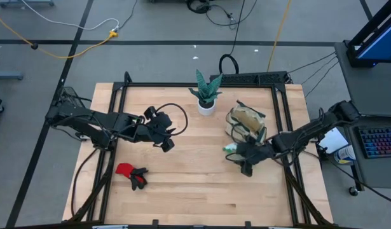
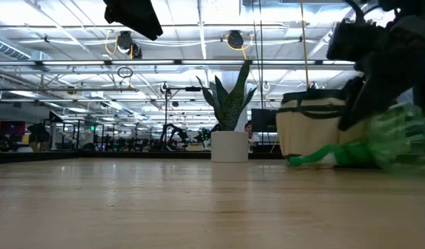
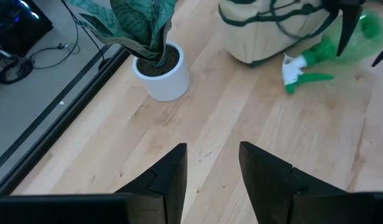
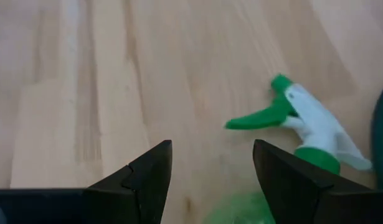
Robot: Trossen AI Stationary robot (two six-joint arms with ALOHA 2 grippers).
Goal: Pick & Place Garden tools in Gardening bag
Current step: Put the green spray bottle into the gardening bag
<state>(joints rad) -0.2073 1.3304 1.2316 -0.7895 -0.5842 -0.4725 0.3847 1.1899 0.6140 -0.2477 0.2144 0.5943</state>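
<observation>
The green spray bottle (image 1: 232, 149) lies on its side on the table just in front of the beige gardening bag (image 1: 245, 122), its white-and-green trigger head (image 4: 303, 118) pointing away from the bag. My right gripper (image 4: 213, 162) is open, low over the bottle's green body (image 3: 360, 31), one finger on each side. Red-and-black gloves (image 1: 131, 173) lie on the table at the near left. My left gripper (image 1: 168, 141) hangs open and empty above the table's middle left, facing the plant and the bag. My right gripper comes at the bottle's green body (image 4: 241, 208) slanting down from the table's right, fingers across it. The bottle lies on the table. I cannot tell whether the fingers touch it.
A green plant in a white pot (image 1: 206, 95) stands at the far middle of the table, left of the bag. Bare wood (image 1: 195, 184) lies between the gloves and the bottle. A black frame rail (image 1: 290, 127) runs along the table's right side.
</observation>
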